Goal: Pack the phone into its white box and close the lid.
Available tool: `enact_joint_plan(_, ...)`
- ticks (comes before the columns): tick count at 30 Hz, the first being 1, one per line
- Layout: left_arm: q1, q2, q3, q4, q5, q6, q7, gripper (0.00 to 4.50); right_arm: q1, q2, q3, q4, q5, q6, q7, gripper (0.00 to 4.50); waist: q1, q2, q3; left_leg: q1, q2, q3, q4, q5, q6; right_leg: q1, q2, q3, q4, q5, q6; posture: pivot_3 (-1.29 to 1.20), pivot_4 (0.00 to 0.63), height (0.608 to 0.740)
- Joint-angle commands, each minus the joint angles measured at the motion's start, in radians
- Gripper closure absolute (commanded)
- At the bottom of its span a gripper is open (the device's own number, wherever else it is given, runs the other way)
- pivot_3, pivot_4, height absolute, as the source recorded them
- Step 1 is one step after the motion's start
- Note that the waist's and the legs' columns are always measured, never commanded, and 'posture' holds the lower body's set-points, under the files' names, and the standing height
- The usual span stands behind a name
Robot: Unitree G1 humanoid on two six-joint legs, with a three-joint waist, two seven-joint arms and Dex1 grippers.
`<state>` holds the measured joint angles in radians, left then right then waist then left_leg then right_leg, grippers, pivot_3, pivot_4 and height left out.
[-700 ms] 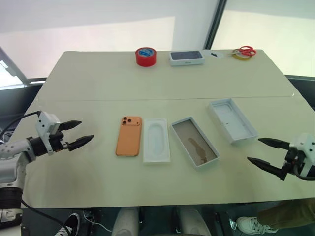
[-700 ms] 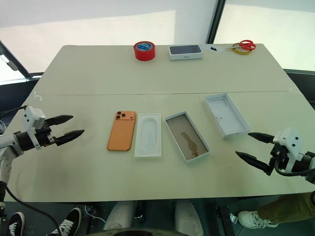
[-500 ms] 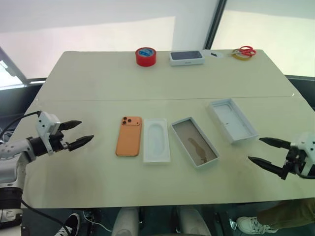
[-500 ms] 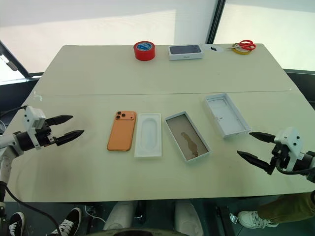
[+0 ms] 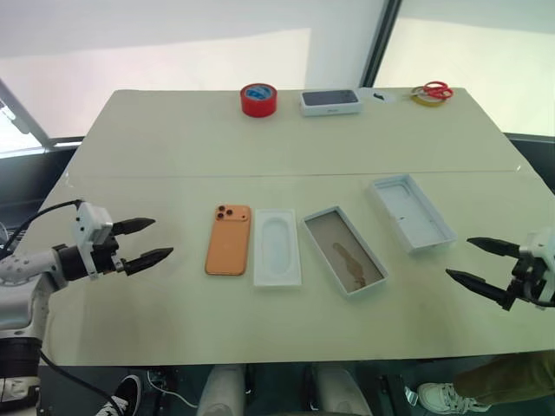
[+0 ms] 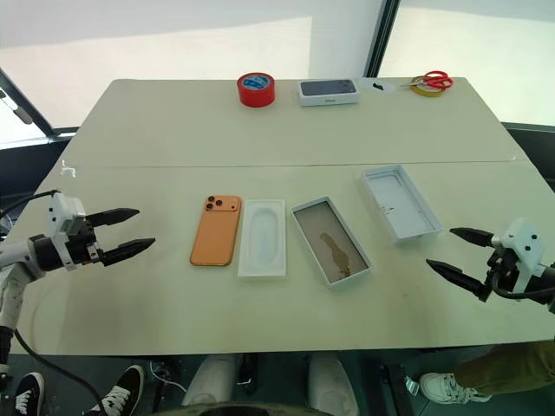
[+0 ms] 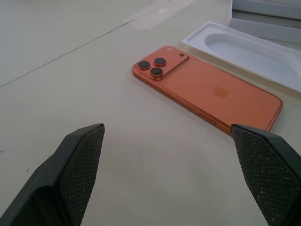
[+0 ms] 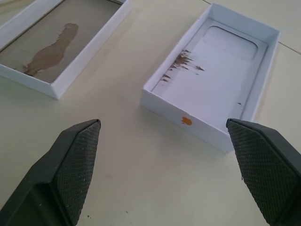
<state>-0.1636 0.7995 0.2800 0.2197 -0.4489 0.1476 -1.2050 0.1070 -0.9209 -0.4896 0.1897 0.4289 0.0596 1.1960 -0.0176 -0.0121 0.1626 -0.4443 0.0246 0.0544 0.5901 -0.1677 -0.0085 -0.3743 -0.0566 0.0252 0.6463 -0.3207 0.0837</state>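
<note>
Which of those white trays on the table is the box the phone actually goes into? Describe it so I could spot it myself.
On the near half of the table lies a row of four flat things, starting with the orange phone. The white box is third from the phone, angled, between the white insert with an oval recess and the lid. Only its floor is brownish with a dark stain.

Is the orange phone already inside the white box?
No, the flat orange phone lies on the table, outside the shallow white box with the brown-stained floor.
</note>
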Motion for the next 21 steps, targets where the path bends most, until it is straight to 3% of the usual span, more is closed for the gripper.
enact_joint_plan(1,-0.022,-0.009,-0.014,-0.045,0.008,-0.006,0.028,0.0,-0.011,-0.014,-0.035,-0.035,0.009,-0.003,-0.021,0.04,0.0,0.0,0.0,0.0,0.0,0.0,0.0,0.0,0.0,0.0,0.0,0.0,0.0,0.0,0.0,0.0,0.15,0.74)
enact_joint_plan(8,-0.038,-0.055,-0.071,-0.162,0.036,0.077,0.163,0.0,-0.023,-0.006,-0.008,-0.109,0.013,0.014,-0.056,0.04,0.002,0.0,0.0,0.0,0.0,0.0,0.0,0.0,0.0,0.001,0.0,0.0,0.0,0.0,0.0,0.0,0.15,0.74)
enact_joint_plan(14,-0.104,-0.057,-0.226,-0.372,-0.117,0.581,0.208,0.0,-0.091,0.0,0.079,-0.289,0.047,0.081,-0.065,0.04,0.002,0.0,0.0,0.0,0.0,0.0,0.002,0.0,0.0,0.001,0.0,-0.001,0.002,0.0,0.0,0.0,0.15,0.74)
enact_joint_plan(21,-0.288,-0.216,-0.284,-0.404,-0.209,0.989,0.435,0.0,-0.176,0.009,0.2,-0.418,0.068,0.131,-0.06,0.04,0.008,-0.001,0.001,-0.001,0.0,-0.001,0.006,0.002,0.003,0.003,0.001,-0.003,0.003,0.0,0.001,0.0,0.15,0.74)
